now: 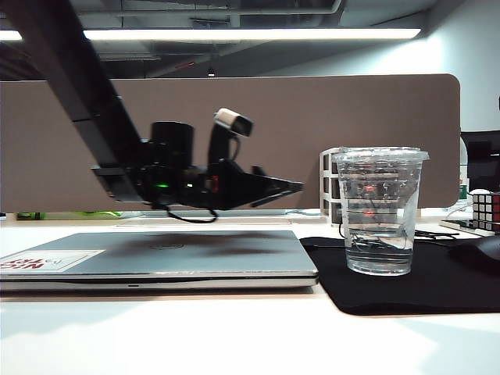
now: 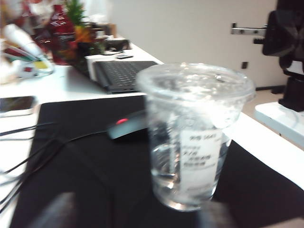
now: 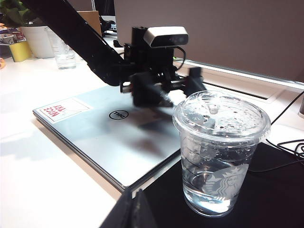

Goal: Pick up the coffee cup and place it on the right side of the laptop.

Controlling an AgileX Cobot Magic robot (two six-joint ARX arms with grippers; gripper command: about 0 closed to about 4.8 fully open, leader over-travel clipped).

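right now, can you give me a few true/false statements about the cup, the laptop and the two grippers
1. The coffee cup stands upright on the black mouse mat. True.
2. The laptop is open. False: its lid is shut.
3. The left gripper holds the cup. False: it hovers above the laptop, apart from the cup, fingers spread.
4. The cup's lid is on. True.
5. The right gripper is high above the cup. False: it hovers by the laptop's edge, its fingers together.

Clear glossy plastic coffee cup point(image 3: 219, 154) with paper label; brushed matt silver metal laptop point(image 3: 111, 135); matt black cloth mouse mat point(image 1: 422, 281).
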